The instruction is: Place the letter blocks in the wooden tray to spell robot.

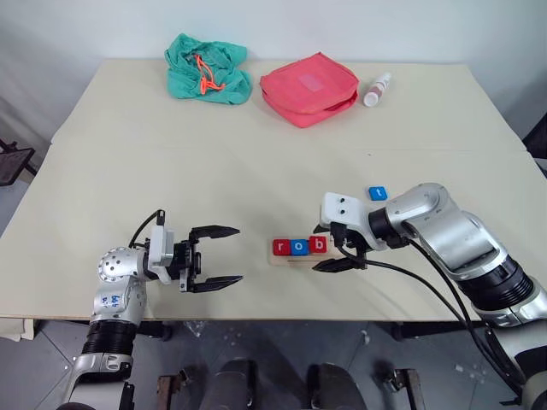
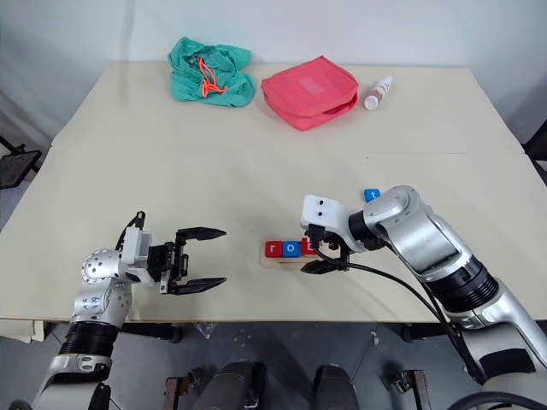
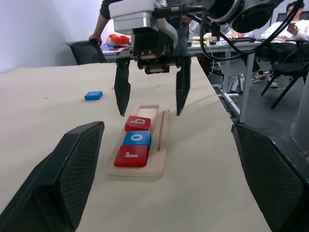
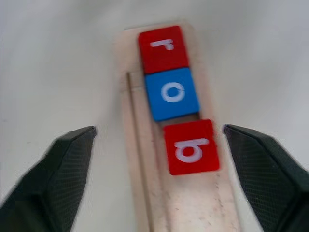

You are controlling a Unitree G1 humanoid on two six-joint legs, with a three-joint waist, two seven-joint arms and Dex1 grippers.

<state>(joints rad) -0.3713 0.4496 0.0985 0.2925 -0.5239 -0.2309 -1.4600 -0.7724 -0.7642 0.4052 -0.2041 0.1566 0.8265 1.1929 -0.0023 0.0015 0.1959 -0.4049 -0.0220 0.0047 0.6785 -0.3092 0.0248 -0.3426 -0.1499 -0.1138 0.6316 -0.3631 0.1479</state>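
I've got the right gripper (image 1: 335, 247) spread wide and empty above the wooden tray (image 3: 161, 154), where red r (image 3: 131, 155), blue o (image 3: 137, 138) and red b (image 3: 138, 123) sit, left gripper (image 1: 215, 255) open, blue t (image 1: 377, 193) beyond.

The right gripper (image 1: 340, 248) hangs over the wooden tray (image 3: 139, 170), blocking its free end; table (image 1: 256, 171) middle is free

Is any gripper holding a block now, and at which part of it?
No. The right gripper is open above the red b block; the left gripper is open and empty.
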